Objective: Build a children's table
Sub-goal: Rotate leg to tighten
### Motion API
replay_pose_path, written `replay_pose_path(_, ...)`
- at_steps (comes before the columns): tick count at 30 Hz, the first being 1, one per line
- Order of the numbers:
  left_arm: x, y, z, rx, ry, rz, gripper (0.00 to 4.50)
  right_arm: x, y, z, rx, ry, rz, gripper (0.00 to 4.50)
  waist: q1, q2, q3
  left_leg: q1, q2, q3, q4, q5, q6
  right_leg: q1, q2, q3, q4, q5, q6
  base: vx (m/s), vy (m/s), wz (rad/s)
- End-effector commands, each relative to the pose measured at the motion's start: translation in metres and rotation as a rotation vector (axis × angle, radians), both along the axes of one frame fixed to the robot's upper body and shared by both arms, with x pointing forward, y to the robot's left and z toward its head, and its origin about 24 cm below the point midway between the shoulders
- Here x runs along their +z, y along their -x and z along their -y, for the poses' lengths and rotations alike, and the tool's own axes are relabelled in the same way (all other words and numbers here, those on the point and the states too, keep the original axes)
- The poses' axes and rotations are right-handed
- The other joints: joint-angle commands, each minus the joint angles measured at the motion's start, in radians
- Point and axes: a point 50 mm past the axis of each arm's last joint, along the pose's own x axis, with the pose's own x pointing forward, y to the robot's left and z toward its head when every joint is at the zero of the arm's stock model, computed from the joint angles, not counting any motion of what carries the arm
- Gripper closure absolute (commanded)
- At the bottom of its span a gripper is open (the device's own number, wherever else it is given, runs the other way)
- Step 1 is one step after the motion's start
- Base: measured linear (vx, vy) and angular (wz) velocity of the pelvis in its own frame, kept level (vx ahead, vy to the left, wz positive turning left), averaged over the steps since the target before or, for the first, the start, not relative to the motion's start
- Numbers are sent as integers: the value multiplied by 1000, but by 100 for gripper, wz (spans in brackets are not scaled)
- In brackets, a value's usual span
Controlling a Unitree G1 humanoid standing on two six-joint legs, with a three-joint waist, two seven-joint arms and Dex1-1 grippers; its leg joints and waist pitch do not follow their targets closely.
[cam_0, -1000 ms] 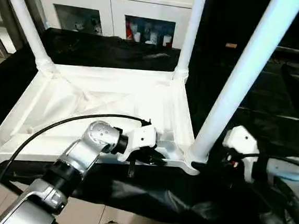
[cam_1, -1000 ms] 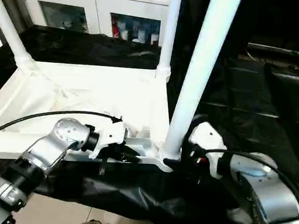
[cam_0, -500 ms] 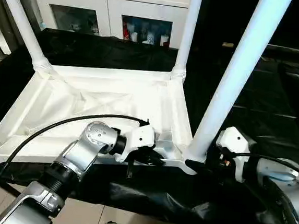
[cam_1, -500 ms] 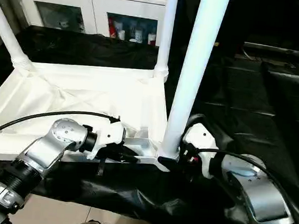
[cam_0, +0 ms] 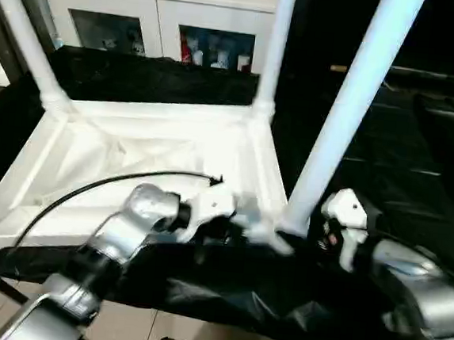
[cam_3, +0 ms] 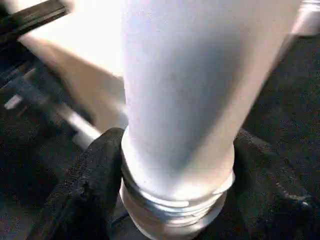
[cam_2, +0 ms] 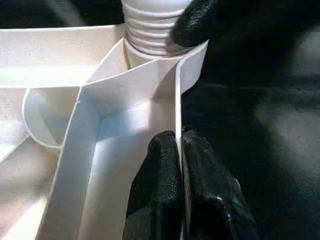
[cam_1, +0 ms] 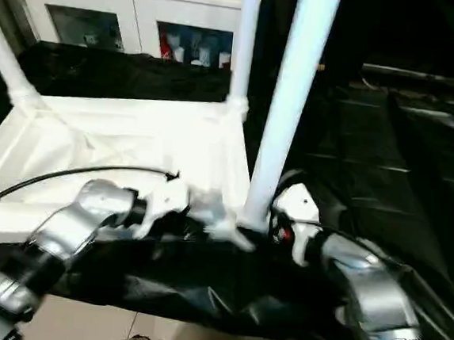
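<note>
Upturned on the black-draped surface (cam_0: 419, 155): the children's table (cam_0: 157, 148), ribbed underside up, legs rising from the corner sockets. Taken as landmark here: the near-right leg (cam_0: 352, 101), standing upright out of the corner socket (cam_2: 150, 40) nearest the robot, long axis straight up and running out of the head views at the top.

Right gripper (cam_3: 175, 165) at the foot of that leg, just above the socket, jaws set either side of the tube; one black finger (cam_3: 90, 180) against one flank, the other against the opposite flank, so the leg sits squarely between them. Jaws spread to about the tube's width and hugging it; whether firmly clamped or merely closing in, hard to say. Seen from the head views, right gripper body (cam_0: 342, 220) just to the right of the leg's base.

Left gripper (cam_2: 180, 150) to the left of the same leg, on the tabletop's rim wall (cam_2: 177, 100) close beside the socket; jaws pressed together, pinching that thin white wall between them.

Judged from this: leg's axis vertical, right jaws crossing it horizontally, hence a twist about the upright axis as the likely coming move, with the left holding the top against turning. Right arm plainly the nearer one to the leg. White cabinet (cam_0: 176, 22) well behind, beyond the far legs.
</note>
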Motion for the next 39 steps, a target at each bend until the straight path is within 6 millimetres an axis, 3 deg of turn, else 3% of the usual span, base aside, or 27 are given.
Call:
replay_pose_path(1,11,-15,7,125,48,39,450,-18,-9,21,-309,28,-45,173,-9,-11,-65,38,93,-58,-73,-312,-17,20,-97,69,-89,-238,-187,0,0,0)
replay_pose_path(2,11,-20,10,188,46,41,450,-22,-13,21,-393,24,-53,173,-17,-11,-64,39,91,-60,-75,-333,-34,19,-101,67,-91,-255,-191,0,0,0)
replay_pose_path(3,11,-23,12,223,43,43,450,-25,-14,21,-441,24,-59,173,-21,-14,-66,40,91,-62,-76,-344,-41,26,-101,66,-93,-273,-181,0,0,0)
replay_pose_path(4,10,-29,16,316,54,31,450,-29,-19,19,-509,23,-63,173,-22,-5,-64,41,90,-60,-74,-344,-42,21,-102,69,-94,-264,-181,0,0,0)
replay_pose_path(5,10,-33,19,377,60,19,450,-32,-21,17,-549,22,-64,173,-25,-2,-64,42,89,-59,-75,-351,-45,19,-100,69,-96,-260,-182,0,0,0)
replay_pose_path(6,9,-37,26,445,71,18,450,-35,-26,10,-604,-2,-68,173,-29,-8,-64,45,86,-60,-74,-369,-52,18,-101,68,-99,-275,-183,0,0,0)
replay_pose_path(9,9,-39,40,484,79,28,450,-35,-38,-6,-704,-46,-71,173,-31,-10,-65,38,84,-61,-74,-340,-32,24,-103,68,-104,-275,-168,0,0,0)
replay_pose_path(13,11,-37,47,415,59,68,450,-25,-45,-30,-610,-109,-35,173,-31,-14,-66,33,85,-57,-75,-302,5,28,-99,67,-101,-221,-164,0,0,0)
replay_pose_path(18,13,-36,44,345,30,117,450,-14,-47,-43,-500,-98,39,173,-31,-12,-64,34,86,-57,-76,-319,5,26,-102,68,-106,-266,-154,0,0,0)
replay_pose_path(19,12,-34,42,312,21,127,450,-10,-47,-43,-476,-103,57,104,-31,-12,-64,35,86,-57,-76,-321,4,25,-102,69,-107,-273,-151,0,0,0)
replay_pose_path(21,13,-33,40,283,17,134,450,-6,-47,-41,-461,-102,68,104,-32,-11,-63,34,87,-58,-78,-318,6,26,-100,69,-106,-276,-148,0,0,0)
replay_pose_path(24,12,-26,34,172,-4,138,450,6,-44,-34,-361,-86,73,63,-35,-14,-64,26,90,-60,-81,-292,20,32,-98,68,-97,-237,-150,0,0,0)
replay_pose_path(29,12,-22,27,105,-1,135,450,16,-34,-27,-238,-37,70,28,-30,-12,-67,31,93,-55,-75,-252,41,30,-96,70,-87,-152,-179,0,0,0)
replay_pose_path(32,12,-15,13,9,-3,120,450,26,-18,-8,-79,62,53,10,-23,-10,-67,31,95,-54,-74,-243,43,32,-97,72,-83,-127,-182,0,0,0)
replay_pose_path(35,12,-13,7,-29,-9,118,450,30,-12,-2,-26,103,48,5,-18,-9,-65,31,94,-53,-73,-259,40,31,-99,72,-84,-139,-188,0,0,0)
replay_pose_path(37,14,-10,2,-65,-3,109,450,33,-8,3,11,133,35,5,-17,-9,-60,38,94,-54,-75,-306,16,25,-101,73,-96,-241,-180,0,0,0)
replay_pose_path(39,18,-6,-3,-102,13,92,450,34,-4,6,59,164,22,5,-14,-11,-59,41,98,-55,-78,-321,1,23,-101,75,-97,-262,-171,0,0,0)
